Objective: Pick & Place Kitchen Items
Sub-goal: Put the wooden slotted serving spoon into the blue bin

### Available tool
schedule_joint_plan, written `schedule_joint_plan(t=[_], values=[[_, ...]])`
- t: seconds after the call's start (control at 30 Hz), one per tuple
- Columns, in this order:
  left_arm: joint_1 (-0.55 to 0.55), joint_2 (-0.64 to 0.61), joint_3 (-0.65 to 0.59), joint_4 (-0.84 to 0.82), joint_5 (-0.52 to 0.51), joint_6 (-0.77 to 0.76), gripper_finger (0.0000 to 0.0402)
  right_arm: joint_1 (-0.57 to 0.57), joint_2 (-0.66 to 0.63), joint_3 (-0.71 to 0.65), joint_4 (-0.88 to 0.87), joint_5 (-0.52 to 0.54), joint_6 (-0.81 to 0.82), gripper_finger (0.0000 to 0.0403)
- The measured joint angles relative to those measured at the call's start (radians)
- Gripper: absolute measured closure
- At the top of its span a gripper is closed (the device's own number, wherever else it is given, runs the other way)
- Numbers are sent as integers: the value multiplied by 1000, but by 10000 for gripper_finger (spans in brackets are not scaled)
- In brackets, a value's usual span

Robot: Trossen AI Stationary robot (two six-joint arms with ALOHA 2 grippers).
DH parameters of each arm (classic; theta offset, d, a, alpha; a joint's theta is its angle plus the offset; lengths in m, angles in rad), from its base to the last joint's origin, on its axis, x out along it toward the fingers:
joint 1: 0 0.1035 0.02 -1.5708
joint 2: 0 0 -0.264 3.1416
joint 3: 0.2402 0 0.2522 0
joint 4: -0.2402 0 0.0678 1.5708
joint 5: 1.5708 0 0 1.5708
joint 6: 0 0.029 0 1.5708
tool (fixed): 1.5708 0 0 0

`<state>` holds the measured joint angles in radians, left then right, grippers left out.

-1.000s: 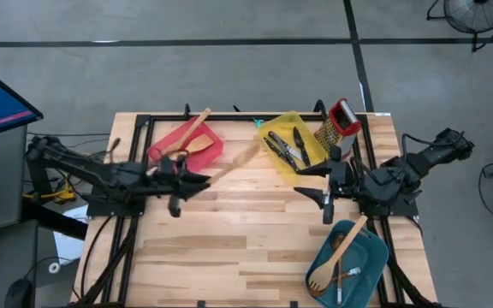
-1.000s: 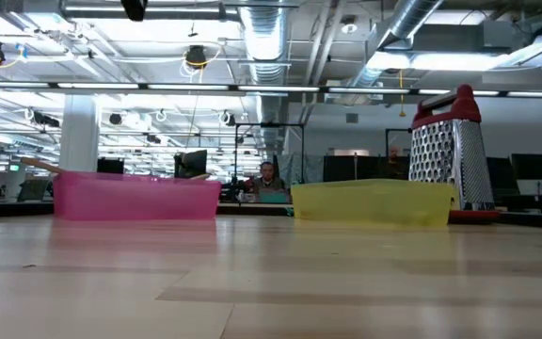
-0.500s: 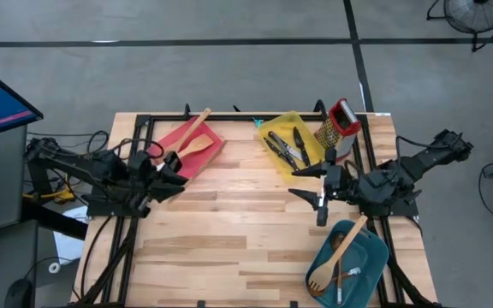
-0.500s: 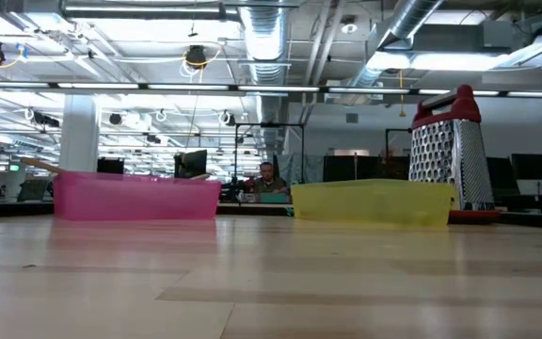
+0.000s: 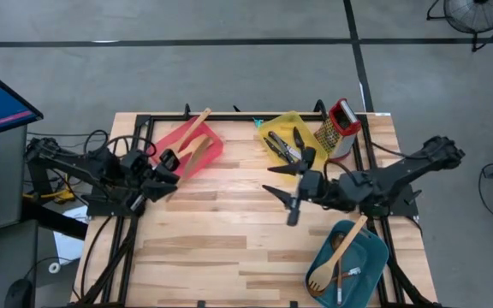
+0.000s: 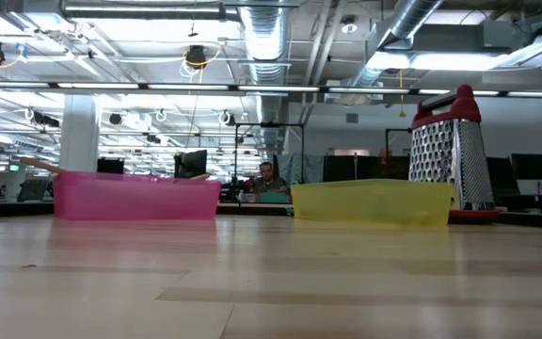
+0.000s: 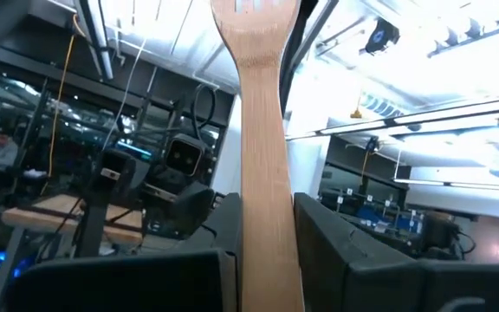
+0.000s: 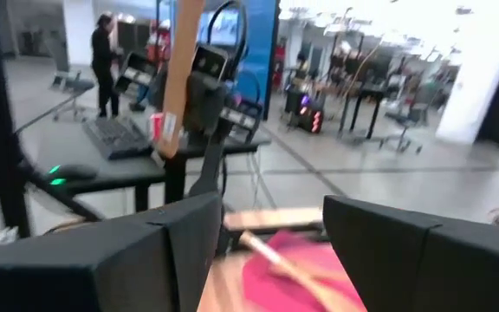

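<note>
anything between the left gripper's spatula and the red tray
Nothing visible. The left gripper is shut on a wooden spatula, held high in the air, its head over the red tray, where another spatula lies.

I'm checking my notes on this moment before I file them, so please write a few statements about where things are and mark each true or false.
1. The left end effector is shut on a wooden slotted turner. True.
2. The box grater lies in the teal tray. False: it stands upright on the table beside the yellow tray.
3. The right end effector is open and holds nothing. True.
4. The red tray holds dark-handled utensils. False: a wooden spatula lies in it; the dark-handled utensils are in the yellow tray.
5. A wooden spoon rests in the teal tray. True.
</note>
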<state>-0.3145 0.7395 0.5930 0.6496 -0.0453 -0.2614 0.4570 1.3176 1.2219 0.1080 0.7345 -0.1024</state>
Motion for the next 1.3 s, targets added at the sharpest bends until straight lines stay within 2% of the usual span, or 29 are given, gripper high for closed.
schedule_joint_plan(t=[0.17,0.33,0.73,0.93,1.3], values=[[0,0,0,8,-1,22,347,-54,67,0,173,0,-64,187],[0,0,0,11,-2,48,347,-113,116,0,253,-15,-65,184],[0,65,0,19,-91,197,347,-230,248,0,503,-225,-29,119],[0,122,0,29,-188,263,347,-255,297,39,520,-262,-29,89],[3,193,0,57,-249,352,347,-267,325,87,512,-333,-28,65]])
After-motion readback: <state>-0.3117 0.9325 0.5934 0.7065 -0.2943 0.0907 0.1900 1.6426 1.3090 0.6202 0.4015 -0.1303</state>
